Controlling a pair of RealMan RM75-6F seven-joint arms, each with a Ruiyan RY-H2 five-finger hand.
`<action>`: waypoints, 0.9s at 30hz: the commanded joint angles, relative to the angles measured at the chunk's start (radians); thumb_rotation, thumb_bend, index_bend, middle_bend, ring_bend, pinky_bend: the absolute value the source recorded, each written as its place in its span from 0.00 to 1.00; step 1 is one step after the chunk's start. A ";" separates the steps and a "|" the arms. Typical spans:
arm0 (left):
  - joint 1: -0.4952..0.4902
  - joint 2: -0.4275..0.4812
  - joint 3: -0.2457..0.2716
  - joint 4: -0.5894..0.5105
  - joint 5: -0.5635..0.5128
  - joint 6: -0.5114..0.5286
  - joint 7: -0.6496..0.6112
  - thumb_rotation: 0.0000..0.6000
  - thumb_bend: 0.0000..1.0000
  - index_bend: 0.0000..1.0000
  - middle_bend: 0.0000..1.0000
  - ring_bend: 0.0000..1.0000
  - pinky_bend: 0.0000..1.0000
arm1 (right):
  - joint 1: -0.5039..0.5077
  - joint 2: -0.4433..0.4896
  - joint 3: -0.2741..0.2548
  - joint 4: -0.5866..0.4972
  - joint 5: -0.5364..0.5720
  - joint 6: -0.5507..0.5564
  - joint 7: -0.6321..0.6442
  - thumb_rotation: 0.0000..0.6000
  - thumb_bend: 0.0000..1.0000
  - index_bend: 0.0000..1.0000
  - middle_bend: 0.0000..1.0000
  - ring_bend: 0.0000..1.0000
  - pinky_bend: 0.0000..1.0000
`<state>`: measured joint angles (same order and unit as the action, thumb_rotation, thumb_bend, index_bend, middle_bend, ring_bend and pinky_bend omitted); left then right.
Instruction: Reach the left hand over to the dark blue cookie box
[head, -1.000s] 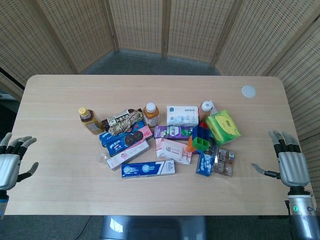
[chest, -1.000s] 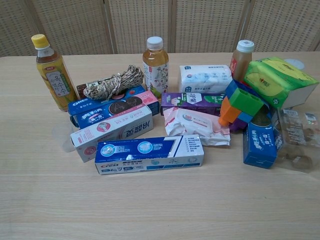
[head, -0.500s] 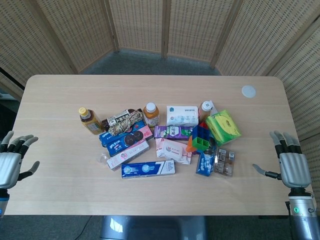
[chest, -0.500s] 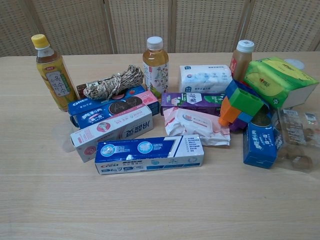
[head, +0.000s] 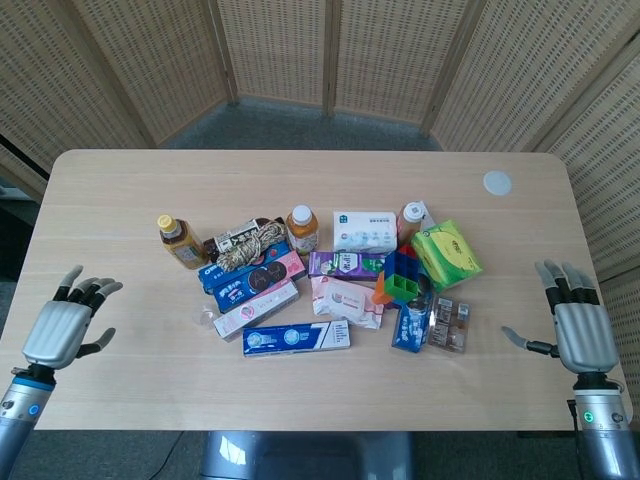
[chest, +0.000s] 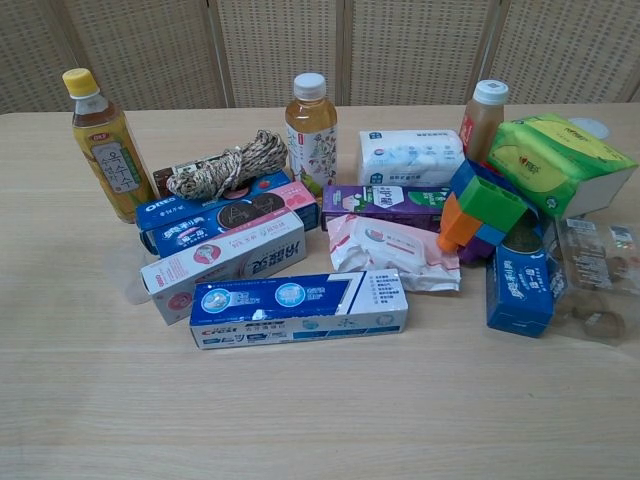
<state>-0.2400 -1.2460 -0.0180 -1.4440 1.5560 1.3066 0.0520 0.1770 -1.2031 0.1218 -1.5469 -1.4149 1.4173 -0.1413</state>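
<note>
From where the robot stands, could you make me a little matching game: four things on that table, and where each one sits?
Things:
1. cookie box
2. rope
3. green tissue pack
4. left hand

Places:
A. far right of the pile, beside a white-capped bottle
B. over the table's left edge, fingers spread, holding nothing
C. under the rope, behind the pink and white box
D. lying coiled on top of a box

Pairs: 1-C, 2-D, 3-A, 4-B
</note>
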 joint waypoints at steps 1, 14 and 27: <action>-0.025 -0.024 0.008 0.015 0.012 -0.031 0.015 1.00 0.34 0.22 0.24 0.22 0.00 | -0.003 0.000 -0.001 -0.002 0.000 0.003 -0.001 0.46 0.03 0.00 0.00 0.00 0.00; -0.115 -0.131 0.004 0.072 -0.002 -0.152 0.057 1.00 0.34 0.19 0.17 0.22 0.00 | -0.017 0.018 -0.001 -0.014 0.004 0.019 -0.003 0.46 0.03 0.00 0.00 0.00 0.00; -0.190 -0.254 0.001 0.161 -0.019 -0.233 0.055 1.00 0.34 0.19 0.15 0.22 0.00 | -0.026 0.026 0.000 -0.011 0.013 0.023 0.004 0.46 0.03 0.00 0.00 0.00 0.00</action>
<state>-0.4238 -1.4917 -0.0182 -1.2912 1.5391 1.0817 0.1078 0.1513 -1.1778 0.1222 -1.5580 -1.4024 1.4403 -0.1374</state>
